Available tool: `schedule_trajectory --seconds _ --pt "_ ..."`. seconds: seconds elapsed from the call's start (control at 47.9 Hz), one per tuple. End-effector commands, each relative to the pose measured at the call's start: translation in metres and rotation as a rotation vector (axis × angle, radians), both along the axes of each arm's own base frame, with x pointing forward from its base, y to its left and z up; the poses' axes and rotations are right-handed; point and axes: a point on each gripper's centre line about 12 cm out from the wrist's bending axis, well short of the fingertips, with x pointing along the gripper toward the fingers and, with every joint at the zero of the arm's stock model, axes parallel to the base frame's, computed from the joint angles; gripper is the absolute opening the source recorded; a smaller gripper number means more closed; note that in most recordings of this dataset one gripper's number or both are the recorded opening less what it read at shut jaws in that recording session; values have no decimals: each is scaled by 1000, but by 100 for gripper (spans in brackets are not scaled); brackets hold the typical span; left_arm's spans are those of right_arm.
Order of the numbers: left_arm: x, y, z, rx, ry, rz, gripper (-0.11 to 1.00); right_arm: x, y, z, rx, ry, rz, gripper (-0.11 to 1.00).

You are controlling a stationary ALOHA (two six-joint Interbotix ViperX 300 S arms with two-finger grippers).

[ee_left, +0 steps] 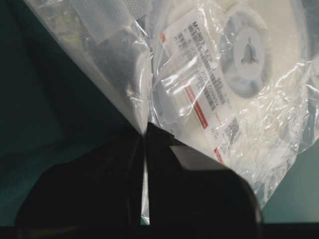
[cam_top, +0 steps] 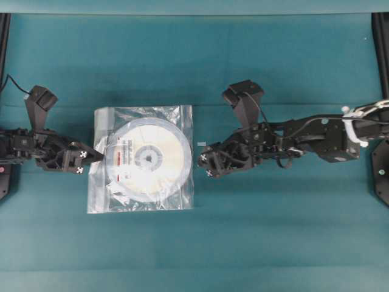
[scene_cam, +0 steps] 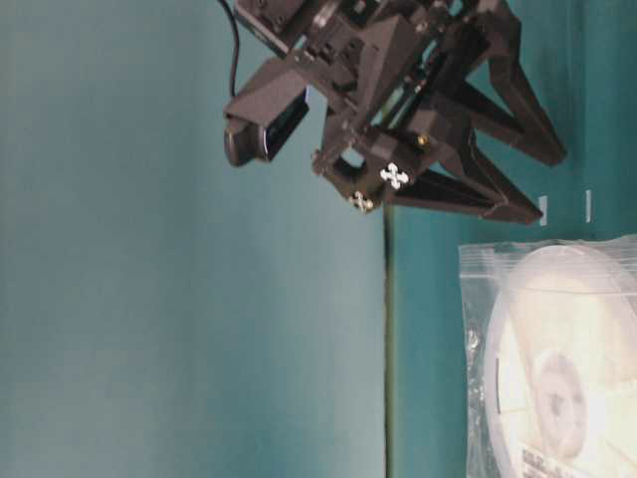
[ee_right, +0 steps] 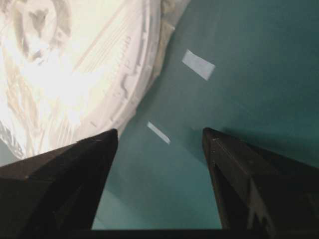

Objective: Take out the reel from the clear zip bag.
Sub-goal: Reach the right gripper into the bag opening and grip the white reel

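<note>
The clear zip bag [cam_top: 104,191] lies flat on the teal table with the reel [cam_top: 148,158] inside it, a white disc with a grey hub and a label with red marks. My left gripper [cam_top: 96,156] is shut on the bag's left edge; in the left wrist view its black fingertips [ee_left: 149,133] pinch the crinkled plastic [ee_left: 124,74] beside the reel's label [ee_left: 199,69]. My right gripper [cam_top: 203,162] stands open just right of the bag's right edge. Only bare table shows between its fingers [ee_right: 222,149], with the reel's rim [ee_right: 127,94] to its left.
Two small pale tape marks [ee_right: 198,64] [ee_right: 158,132] lie on the table by the right gripper. The table-level view shows the right gripper [scene_cam: 542,184] low over the surface, close to the bag [scene_cam: 476,299]. Black frame posts [cam_top: 379,42] stand at the table's side edges.
</note>
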Motion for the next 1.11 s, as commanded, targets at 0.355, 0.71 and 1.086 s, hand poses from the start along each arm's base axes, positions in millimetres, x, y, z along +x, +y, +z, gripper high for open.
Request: schedule_trajectory --seconds 0.355,0.71,1.086 --pt "-3 -1 -2 3 16 -7 0 34 -8 9 3 -60 -20 77" --pt "-3 -1 -3 2 20 -9 0 46 -11 3 4 -60 -28 77" --pt "-4 -1 -4 2 23 -9 0 58 -7 8 2 -83 -15 64"
